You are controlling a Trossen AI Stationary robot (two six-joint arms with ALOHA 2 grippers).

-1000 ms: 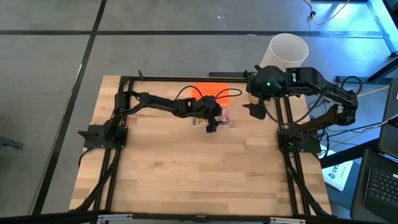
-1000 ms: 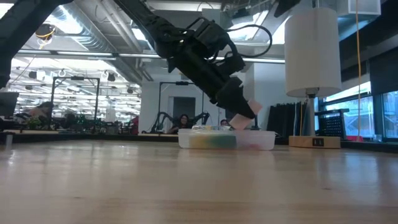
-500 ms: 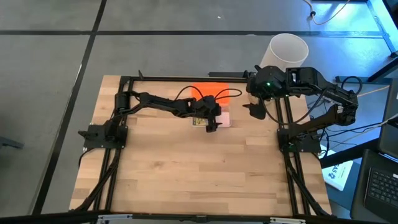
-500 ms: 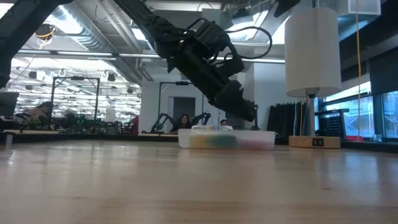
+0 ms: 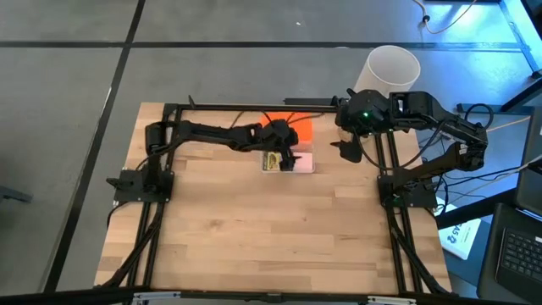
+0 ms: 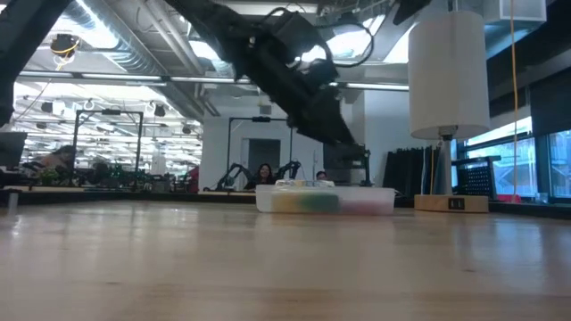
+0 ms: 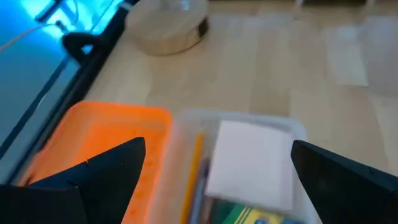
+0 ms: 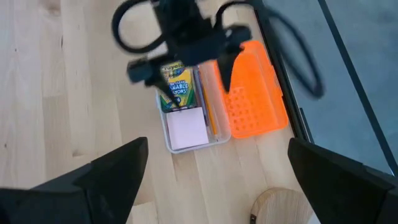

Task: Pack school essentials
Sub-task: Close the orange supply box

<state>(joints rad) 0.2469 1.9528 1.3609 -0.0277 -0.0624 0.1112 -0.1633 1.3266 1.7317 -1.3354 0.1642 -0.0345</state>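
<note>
A pale pink square pad lay flat beside the yellow-green crayon box, with a thin orange pencil alongside both.

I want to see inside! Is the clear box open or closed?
Open. The orange lid lies beside the clear box, and the pink pad and crayon box show inside.

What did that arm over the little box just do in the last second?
The left gripper let go of the pink pad, which now lies in the clear box beside the crayon box, then lifted and drew back toward the orange lid, fingers open. The right gripper and the box stayed put.
</note>
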